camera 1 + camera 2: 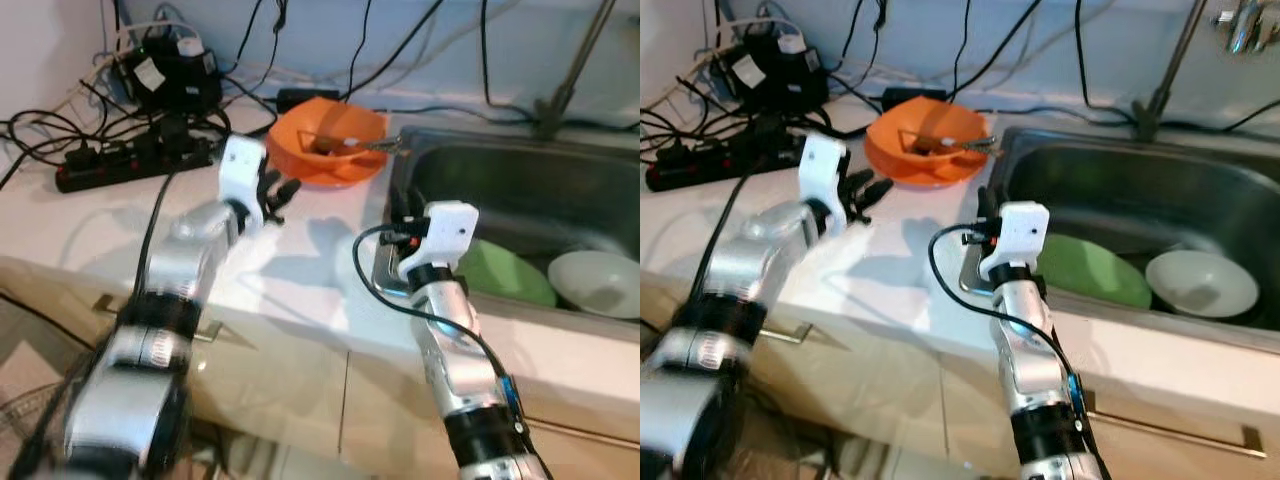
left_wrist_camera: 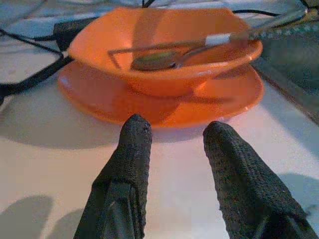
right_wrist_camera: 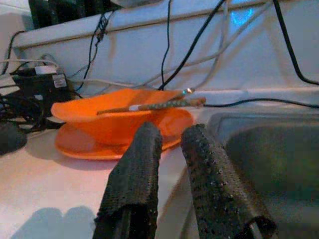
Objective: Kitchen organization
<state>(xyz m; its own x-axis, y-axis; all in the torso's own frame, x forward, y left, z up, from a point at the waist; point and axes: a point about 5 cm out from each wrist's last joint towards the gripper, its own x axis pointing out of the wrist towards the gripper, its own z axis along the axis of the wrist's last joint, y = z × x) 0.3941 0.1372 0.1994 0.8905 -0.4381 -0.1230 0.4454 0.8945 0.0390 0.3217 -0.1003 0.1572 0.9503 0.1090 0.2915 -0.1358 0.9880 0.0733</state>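
— Both arms fill the foreground; where are the fingers?
— Left gripper parted, empty, just short of the orange bowl on its plate. Right gripper narrowly apart, empty, at the sink rim.
— Step?
— Approach, I judge; next, reach forward and close on the bowl's rim.

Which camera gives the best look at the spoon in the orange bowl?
The left wrist view: the spoon lies close and sharp inside the orange bowl. The eye views show it small and distant; the right wrist view shows only handles above the rim.
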